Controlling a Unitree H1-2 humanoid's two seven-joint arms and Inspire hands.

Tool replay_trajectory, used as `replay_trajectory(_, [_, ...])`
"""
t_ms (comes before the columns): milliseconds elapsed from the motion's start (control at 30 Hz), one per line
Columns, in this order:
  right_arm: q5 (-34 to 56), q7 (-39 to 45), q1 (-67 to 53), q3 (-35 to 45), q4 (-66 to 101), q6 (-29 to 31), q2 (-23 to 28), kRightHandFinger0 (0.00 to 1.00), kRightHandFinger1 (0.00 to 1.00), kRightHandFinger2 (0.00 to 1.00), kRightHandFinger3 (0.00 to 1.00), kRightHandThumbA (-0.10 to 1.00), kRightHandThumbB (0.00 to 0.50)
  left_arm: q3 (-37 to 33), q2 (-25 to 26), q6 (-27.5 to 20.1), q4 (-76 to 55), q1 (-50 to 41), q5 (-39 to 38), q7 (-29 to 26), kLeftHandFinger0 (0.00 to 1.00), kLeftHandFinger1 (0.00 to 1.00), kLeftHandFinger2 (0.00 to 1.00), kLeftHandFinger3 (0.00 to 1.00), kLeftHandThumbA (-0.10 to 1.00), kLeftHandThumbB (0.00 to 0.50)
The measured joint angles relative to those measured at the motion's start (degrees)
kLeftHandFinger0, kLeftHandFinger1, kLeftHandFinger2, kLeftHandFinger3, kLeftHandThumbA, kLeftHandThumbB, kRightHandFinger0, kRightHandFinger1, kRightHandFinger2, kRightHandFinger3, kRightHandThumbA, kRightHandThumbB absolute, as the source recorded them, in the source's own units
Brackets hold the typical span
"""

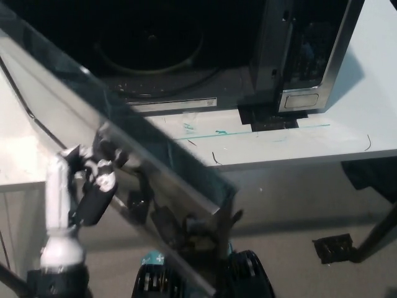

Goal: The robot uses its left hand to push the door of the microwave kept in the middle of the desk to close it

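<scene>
In the middle of the white worktop (366, 93) sits the microwave (298, 56), its dark cavity open and the control panel at its right. Its door (155, 167) stands swung out toward the robot, a long glassy slab running as a diagonal from the upper left corner down to the lower middle, its free end hanging past the worktop's front edge. The left hand (93, 183) is on the door's outer, left-facing side, about halfway along its length, so the door lies to the hand's right and the cavity beyond it, up and to the right; a push that way should swing the door shut. The fingers (102, 167) look curled and pressed against the door's face rather than wrapped round anything, though reflections in the glass blur where they end and make actual contact hard to confirm. The hinge end is cut off at the upper left. The right hand is partly in view at the bottom centre. The door's lower edge is muddled by mirrored shapes.
</scene>
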State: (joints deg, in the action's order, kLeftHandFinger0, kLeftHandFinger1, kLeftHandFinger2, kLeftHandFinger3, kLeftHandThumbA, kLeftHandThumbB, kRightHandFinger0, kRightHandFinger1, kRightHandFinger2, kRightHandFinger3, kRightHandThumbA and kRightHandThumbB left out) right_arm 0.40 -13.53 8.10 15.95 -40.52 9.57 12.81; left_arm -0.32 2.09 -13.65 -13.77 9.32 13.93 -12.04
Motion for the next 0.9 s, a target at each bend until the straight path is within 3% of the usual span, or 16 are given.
replay_trajectory(33, [0.0, 0.0, -0.1, 0.0, 0.1, 0.0, 0.0, 0.23, 0.25, 0.29, 0.36, -0.01, 0.152, 0.0, 0.2, 0.0, 1.9, 2.0, 0.5, 0.0, 0.00, 0.00, 0.05, 0.28, -0.10, 0.054])
replay_trajectory(67, [0.1, 0.0, -0.2, 0.0, 0.1, 0.0, -0.1, 0.35, 0.36, 0.39, 0.39, 0.00, 0.145, 0.0, 0.3, 0.0, 2.8, 2.9, 0.9, 0.0, 0.00, 0.00, 0.04, 0.26, -0.10, 0.058])
replay_trajectory(133, [0.0, 0.0, -0.4, 0.0, 0.4, -0.2, -0.1, 0.39, 0.40, 0.42, 0.40, -0.04, 0.144, 0.0, 0.6, -0.1, 5.6, 6.0, 1.7, 0.0, 0.00, 0.00, 0.03, 0.25, -0.10, 0.052])
replay_trajectory(233, [0.1, 0.0, -0.6, 0.1, 0.6, -0.3, -0.1, 0.36, 0.36, 0.39, 0.39, -0.07, 0.140, 0.2, 0.9, 0.0, 9.2, 9.7, 2.8, 0.0, 0.00, 0.00, 0.02, 0.24, -0.10, 0.059])
replay_trajectory(267, [0.2, 0.0, -0.7, 0.1, 0.6, -0.3, -0.1, 0.27, 0.27, 0.32, 0.37, -0.07, 0.145, 0.2, 0.9, 0.0, 9.7, 10.4, 3.0, 0.0, 0.00, 0.00, 0.00, 0.24, -0.10, 0.055])
replay_trajectory(433, [0.3, 0.0, -0.8, 0.3, 0.8, -0.6, -0.1, 0.32, 0.33, 0.37, 0.39, -0.05, 0.142, 0.2, 1.6, 0.0, 14.8, 14.2, 4.2, 0.0, 0.00, 0.00, 0.00, 0.24, -0.10, 0.065])
replay_trajectory(533, [0.3, 0.0, -0.8, 0.3, 1.1, -0.9, -0.1, 0.30, 0.30, 0.33, 0.36, -0.05, 0.140, 0.4, 3.0, 0.7, 18.1, 16.5, 4.8, 0.0, 0.00, 0.00, 0.02, 0.27, -0.10, 0.068])
replay_trajectory(600, [0.3, 0.0, -0.8, 0.3, 1.2, -0.9, -0.1, 0.33, 0.33, 0.35, 0.37, -0.09, 0.142, 0.4, 4.1, 1.2, 20.4, 18.2, 5.3, 0.0, 0.00, 0.00, 0.02, 0.27, -0.10, 0.079])
replay_trajectory(733, [0.5, 0.0, -0.8, 0.4, 1.2, -0.9, -0.1, 0.28, 0.30, 0.33, 0.37, -0.01, 0.142, 0.5, 5.8, 1.6, 26.1, 22.4, 5.8, 0.0, 0.00, 0.00, 0.04, 0.27, -0.10, 0.072])
replay_trajectory(900, [0.6, 0.0, -0.9, 0.3, 1.7, -1.0, -0.1, 0.31, 0.31, 0.34, 0.37, -0.03, 0.149, 0.6, 7.0, 2.0, 33.0, 27.6, 6.6, -0.6, 0.00, 0.00, 0.02, 0.25, -0.10, 0.081])
